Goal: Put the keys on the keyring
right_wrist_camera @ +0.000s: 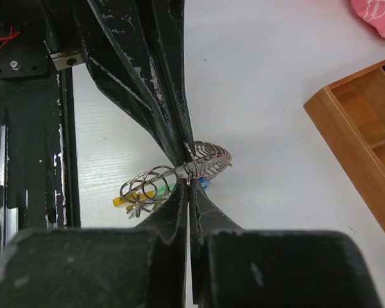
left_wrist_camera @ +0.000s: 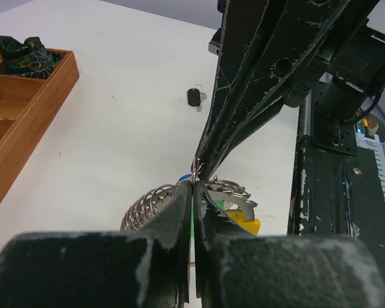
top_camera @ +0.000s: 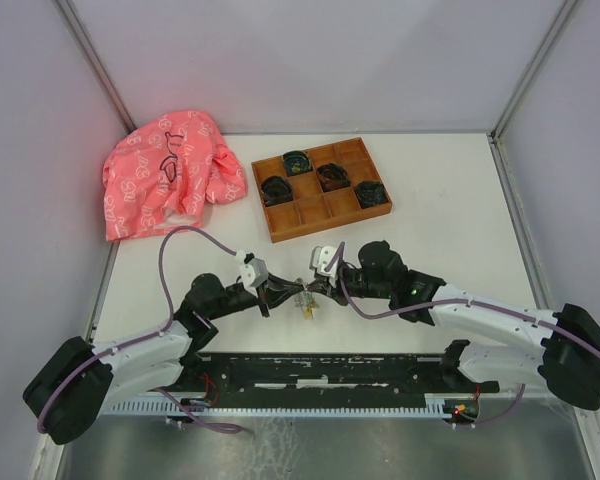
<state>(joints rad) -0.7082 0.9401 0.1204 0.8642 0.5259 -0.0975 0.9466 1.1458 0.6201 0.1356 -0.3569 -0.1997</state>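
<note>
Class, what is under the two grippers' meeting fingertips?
The keyring: coiled metal loops, a yellow tag, a green tag, a sliver of blue. The fingers cover where it is held.

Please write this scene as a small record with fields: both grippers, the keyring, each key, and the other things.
left gripper: shut, pinching the keyring
right gripper: shut on the same ring, tip to tip with the left
keyring: metal coils spread to both sides of the fingers; yellow tag attached
black key: lies alone, apart from the ring
blue key: only a blue bit shows under the ring; on it or not, cannot tell
wooden tray: dark coiled bundles in some compartments
pink cloth: far left corner
</note>
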